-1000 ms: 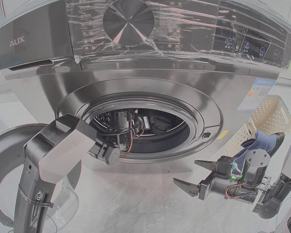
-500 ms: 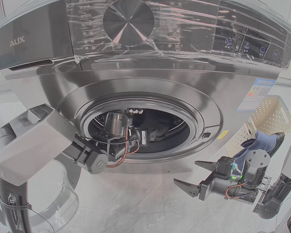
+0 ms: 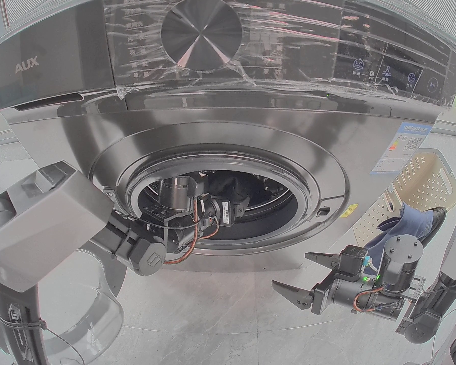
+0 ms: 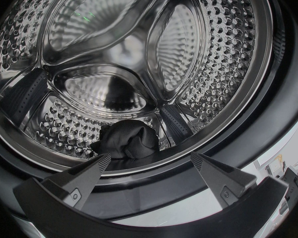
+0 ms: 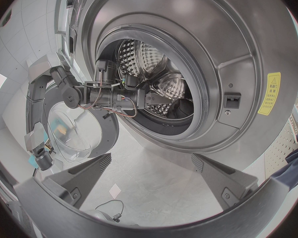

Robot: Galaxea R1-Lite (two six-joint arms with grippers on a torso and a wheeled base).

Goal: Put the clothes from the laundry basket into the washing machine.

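The washing machine [image 3: 339,143] stands with its round opening uncovered. A black garment [image 4: 129,142] lies crumpled on the drum floor [image 4: 66,133], just inside the rim, and is also seen as the black garment [image 5: 182,108]. At the mouth of the drum, my left gripper [image 4: 149,156] is open and holds nothing; its wrist and the left gripper [image 3: 240,206] sit inside the opening. Low in front of the machine, to the right, my right gripper [image 3: 290,268] is open and empty. Blue clothes [image 3: 403,226] hang in the cream laundry basket [image 3: 430,178] behind it.
The machine's glass door [image 3: 93,300] is swung open at the left, beside my left arm. The basket leans against the machine's right front. Bare grey floor [image 3: 223,310] lies between the two arms.
My left arm has pulled back and to the left, bringing its gripper from deeper in the drum to the opening. The black garment stays inside. The right arm has not moved.
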